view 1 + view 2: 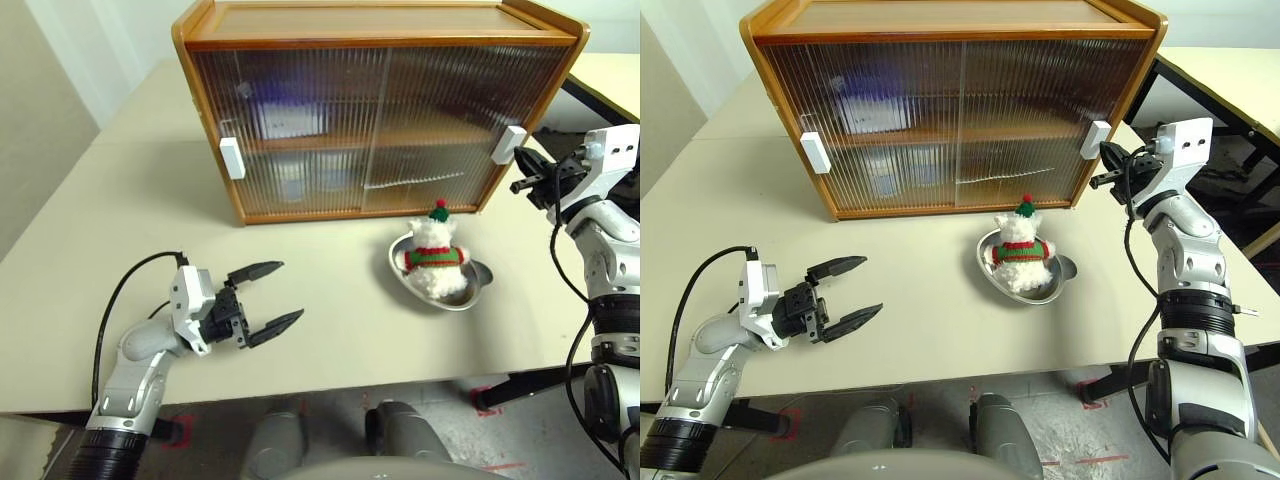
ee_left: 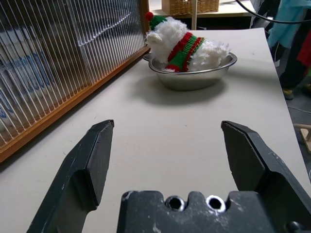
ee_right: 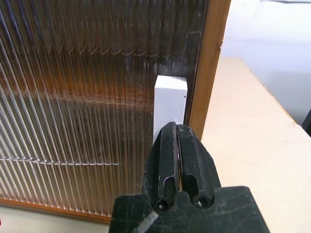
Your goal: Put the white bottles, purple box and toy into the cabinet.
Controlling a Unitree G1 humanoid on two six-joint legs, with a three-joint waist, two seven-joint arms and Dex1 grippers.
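No writing can be read on the blurred shapes behind the ribbed translucent doors of the wide wooden cabinet point(image 1: 375, 110). The fluffy white plush bear in a red-and-green sweater point(image 1: 436, 258) lies in a shiny steel bowl point(image 1: 478, 285) on the pale table point(image 1: 120, 220), just before the cabinet. The left tool point(image 1: 268, 296) hovers level, fingers spread. The right tool point(image 1: 1104, 166), fingers pressed together, points at the right door's white block handle point(image 3: 170, 99).

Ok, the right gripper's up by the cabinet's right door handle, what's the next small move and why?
Probably press the shut right gripper against the white handle and slide that door across: both cabinet doors are closed, and the toy still sits in the bowl.
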